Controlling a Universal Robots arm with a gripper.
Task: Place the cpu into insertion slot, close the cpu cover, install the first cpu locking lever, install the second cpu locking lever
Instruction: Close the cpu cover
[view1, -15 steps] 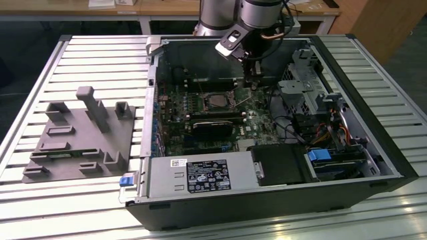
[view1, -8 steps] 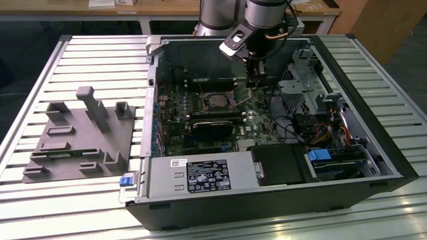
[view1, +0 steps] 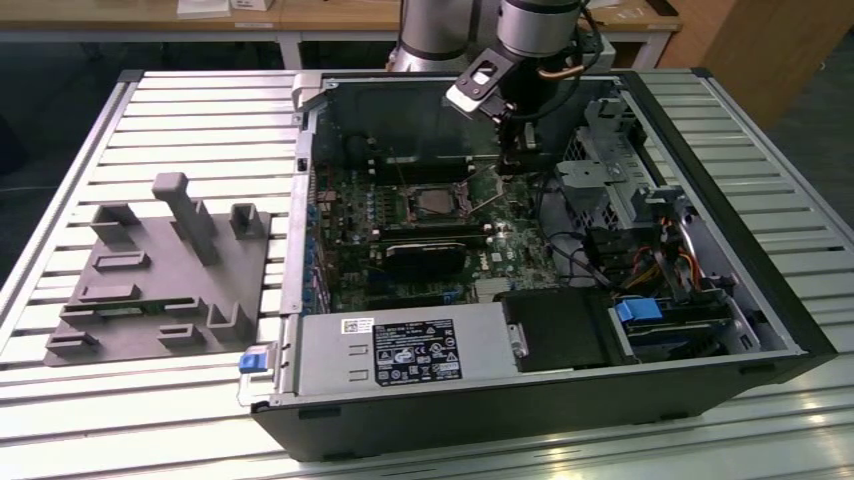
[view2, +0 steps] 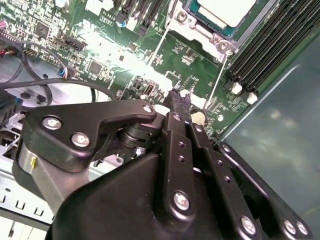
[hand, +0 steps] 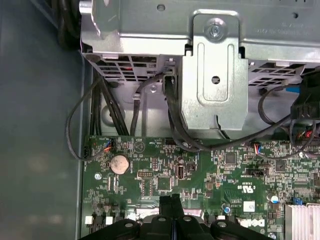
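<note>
The cpu (view1: 434, 203) lies in the insertion slot on the green motherboard, its silver-grey top (view2: 220, 9) showing in the second wrist view. The silvery cpu cover (view2: 197, 34) frames it; I cannot tell whether it sits fully down. Two thin locking levers (view2: 161, 45) (view2: 216, 80) stick up loose at either side of the slot. My gripper (view1: 515, 165) hangs inside the case toward the exterior view's right of the slot. It is shut (view2: 177, 96) (hand: 172, 199) with nothing between its fingers, just above the board and close to one lever's end.
Black memory slots (view2: 270, 50) run beside the socket. A metal drive cage (hand: 215, 75) and black cables (hand: 100, 110) stand close to the gripper. A black heatsink (view1: 420, 258) and the power supply (view1: 400, 350) sit nearer the front. A grey fixture (view1: 160, 270) lies outside the case.
</note>
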